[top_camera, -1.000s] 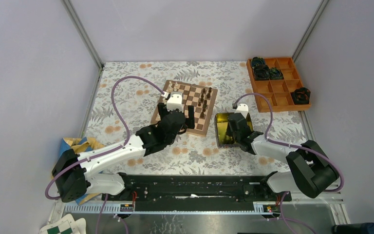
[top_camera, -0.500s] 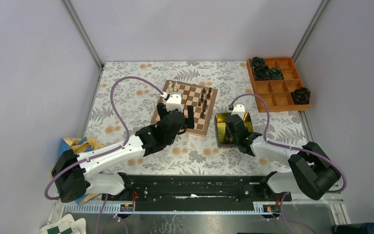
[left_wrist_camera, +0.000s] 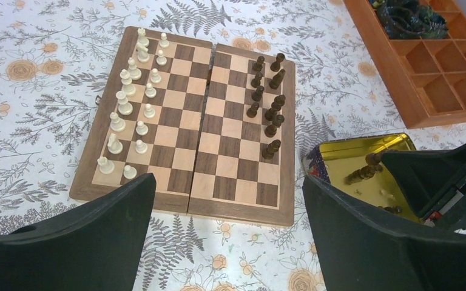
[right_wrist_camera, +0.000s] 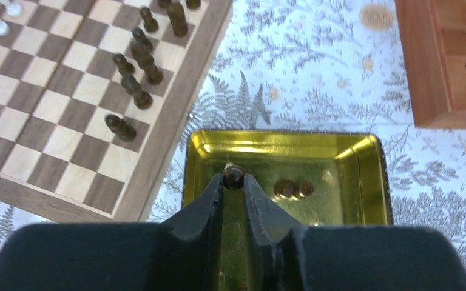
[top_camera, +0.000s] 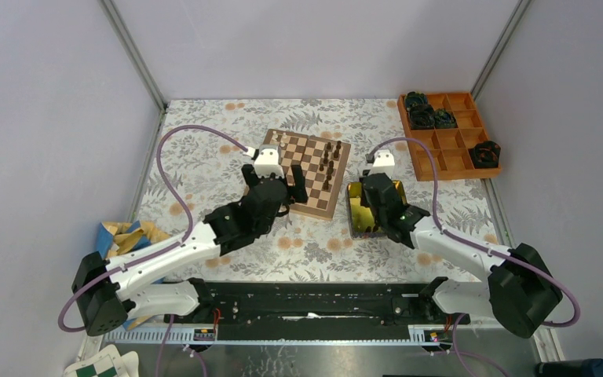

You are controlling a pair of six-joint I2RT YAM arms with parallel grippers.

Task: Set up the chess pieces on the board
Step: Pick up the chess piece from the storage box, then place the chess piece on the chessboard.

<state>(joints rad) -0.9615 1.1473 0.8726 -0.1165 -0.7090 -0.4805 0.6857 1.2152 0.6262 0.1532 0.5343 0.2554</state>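
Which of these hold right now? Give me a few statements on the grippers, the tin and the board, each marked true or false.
1. The right gripper is shut on a dark chess piece above the yellow tin. True.
2. The left gripper holds a cream piece. False: it is open and holds nothing.
3. The yellow tin is empty. False: other dark pieces lie in it.
4. The cream pieces stand in two rows along one side of the board. True.

Floral tablecloth, shiny yellow tin, wooden compartment tray, black lumps
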